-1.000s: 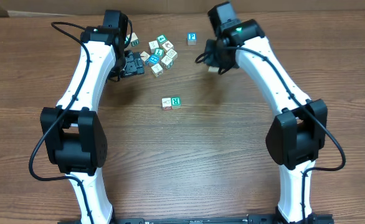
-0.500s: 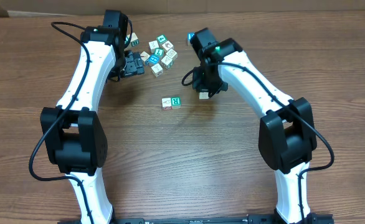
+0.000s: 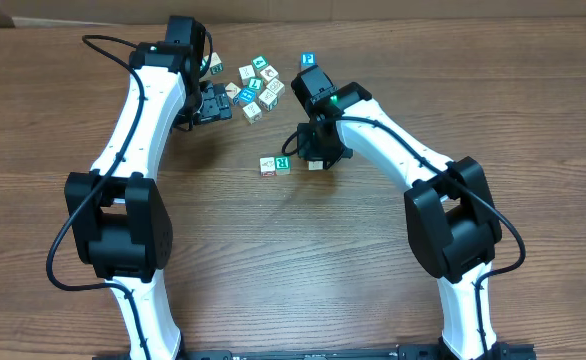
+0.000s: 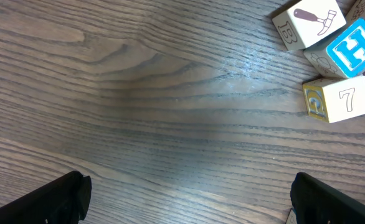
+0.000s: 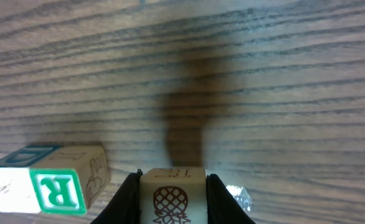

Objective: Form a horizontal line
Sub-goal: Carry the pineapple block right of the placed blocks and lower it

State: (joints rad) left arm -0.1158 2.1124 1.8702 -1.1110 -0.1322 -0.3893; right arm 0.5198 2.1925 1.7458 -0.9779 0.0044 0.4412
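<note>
Your table (image 3: 303,260) is showing dark brown wood grain running side to side, with a pale cardboard-coloured strip (image 3: 453,8) along its 12 o'clock edge. Your right gripper (image 5: 172,186) is clamping a tan cube with a pineapple mark (image 5: 172,198) just at 3 o'clock of the green "R" cube (image 5: 59,190). The "R" cube is touching the red-marked cube (image 3: 268,166) near the table's middle. Your left gripper (image 4: 189,199) is hanging wide open over bare wood, with the loose pile of cubes (image 3: 256,88) at its 3 o'clock.
</note>
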